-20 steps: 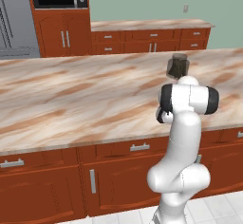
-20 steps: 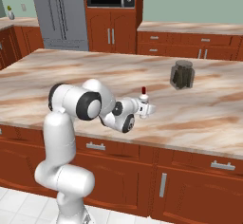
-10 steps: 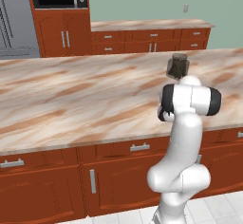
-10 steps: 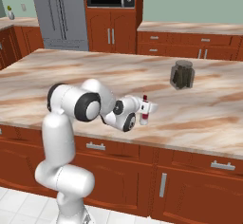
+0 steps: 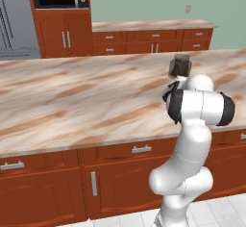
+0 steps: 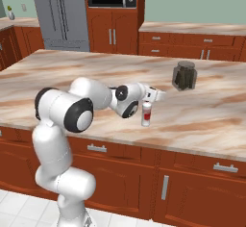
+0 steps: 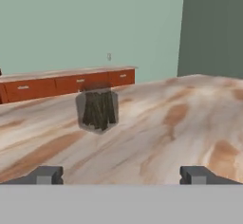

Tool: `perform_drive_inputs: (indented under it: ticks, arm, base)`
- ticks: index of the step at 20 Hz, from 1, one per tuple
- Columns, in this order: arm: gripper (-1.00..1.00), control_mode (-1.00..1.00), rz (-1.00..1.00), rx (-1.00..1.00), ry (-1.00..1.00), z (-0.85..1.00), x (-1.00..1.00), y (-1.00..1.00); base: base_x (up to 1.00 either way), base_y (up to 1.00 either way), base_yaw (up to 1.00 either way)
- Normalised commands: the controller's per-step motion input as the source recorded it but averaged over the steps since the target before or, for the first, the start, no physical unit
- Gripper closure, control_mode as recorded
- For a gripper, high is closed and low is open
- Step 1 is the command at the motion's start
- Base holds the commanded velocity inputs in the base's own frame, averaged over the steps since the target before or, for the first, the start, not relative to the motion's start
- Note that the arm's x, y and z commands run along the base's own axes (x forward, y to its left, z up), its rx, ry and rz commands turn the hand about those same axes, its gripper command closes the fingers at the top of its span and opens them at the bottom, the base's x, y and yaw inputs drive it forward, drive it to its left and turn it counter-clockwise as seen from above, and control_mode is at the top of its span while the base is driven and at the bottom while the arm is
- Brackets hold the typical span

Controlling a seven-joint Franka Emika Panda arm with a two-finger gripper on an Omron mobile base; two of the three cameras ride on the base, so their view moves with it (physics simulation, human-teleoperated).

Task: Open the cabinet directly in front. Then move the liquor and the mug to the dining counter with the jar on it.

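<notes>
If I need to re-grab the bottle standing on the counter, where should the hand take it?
Grip the bottle around its white body below the red cap, coming in level from the arm's side. It stands upright, clear of the jar; the hand is open just above it.

The dining counter (image 6: 57, 74) is a wide slab of beige-and-brown veined marble over reddish-brown drawers and doors. Two items stand directly on it. The liquor (image 6: 146, 114), a small white bottle with red cap and label, is upright near the front edge. The jar (image 6: 184, 75), squat glass with dark contents and lid, is upright farther back, well apart from the bottle.
</notes>
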Motion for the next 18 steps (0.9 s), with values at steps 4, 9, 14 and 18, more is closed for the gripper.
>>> perform_drive_inputs:
  ticks: [4, 9, 14, 18]
  arm:
    - [-1.0, -1.0, 0.01, 0.03, 0.24, 0.98, -0.72, 0.22]
    - [-1.0, -1.0, 0.24, 0.0, 0.37, 0.87, -1.0, 0.81]
    - [-1.0, -1.0, 0.24, 0.04, 0.37, 0.93, -1.0, 0.86]
    - [-1.0, -1.0, 0.22, 0.08, 0.31, 0.94, -0.91, 0.91]
  base:
    - [0.0, 0.0, 0.0]
    - [0.0, 0.0, 0.0]
    - [0.0, 0.0, 0.0]
    - [0.0, 0.0, 0.0]
